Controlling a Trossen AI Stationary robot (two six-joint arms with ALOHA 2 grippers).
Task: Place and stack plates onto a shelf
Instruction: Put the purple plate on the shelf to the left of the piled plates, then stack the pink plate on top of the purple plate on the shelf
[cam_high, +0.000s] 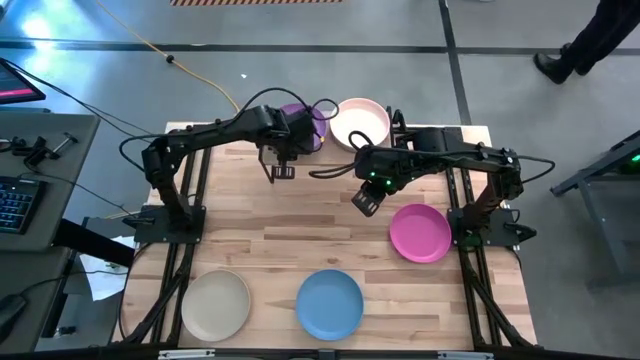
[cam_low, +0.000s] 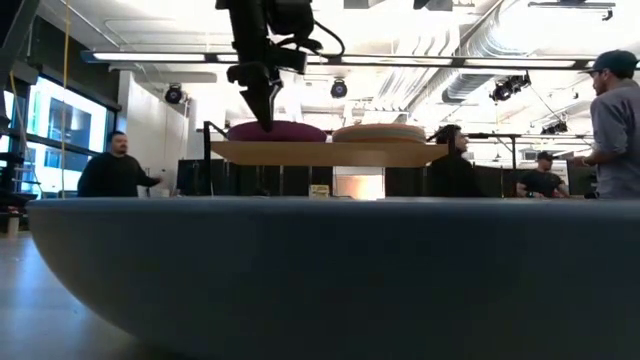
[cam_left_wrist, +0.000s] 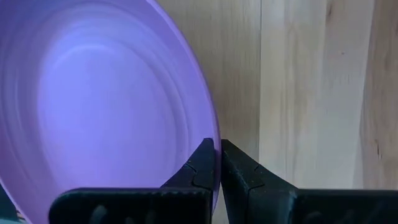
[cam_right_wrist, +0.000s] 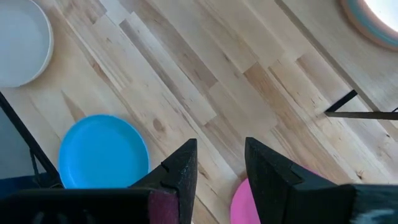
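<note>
The shelf (cam_low: 330, 152) stands at the table's far edge. A purple plate (cam_high: 303, 124) lies on its left half, on the wood top. A pale pink plate (cam_high: 360, 122) tops a stack (cam_low: 380, 132) on the right half, with a teal rim (cam_right_wrist: 373, 28) under it. My left gripper (cam_high: 288, 148) points down at the purple plate's (cam_left_wrist: 106, 99) near rim and is shut on it. My right gripper (cam_high: 363, 203) hangs open over the table's middle, touching nothing. Magenta (cam_high: 420, 232), blue (cam_high: 330, 303) and beige (cam_high: 215, 305) plates lie flat on the table. My left gripper pinches the purple plate's rim (cam_left_wrist: 214, 146) on its near side. One finger (cam_left_wrist: 196, 168) is inside the plate and the other (cam_left_wrist: 239, 171) is outside. The fingers come from above, pointing down (cam_low: 265, 100). The plate lies level on the shelf top.
The blue plate (cam_low: 320, 270) fills the low view's foreground. Bare wood lies between the shelf and the near plates (cam_right_wrist: 186, 74). A thin black shelf leg (cam_right_wrist: 348, 109) stands near my right gripper. People stand in the room beyond the table (cam_low: 112, 165).
</note>
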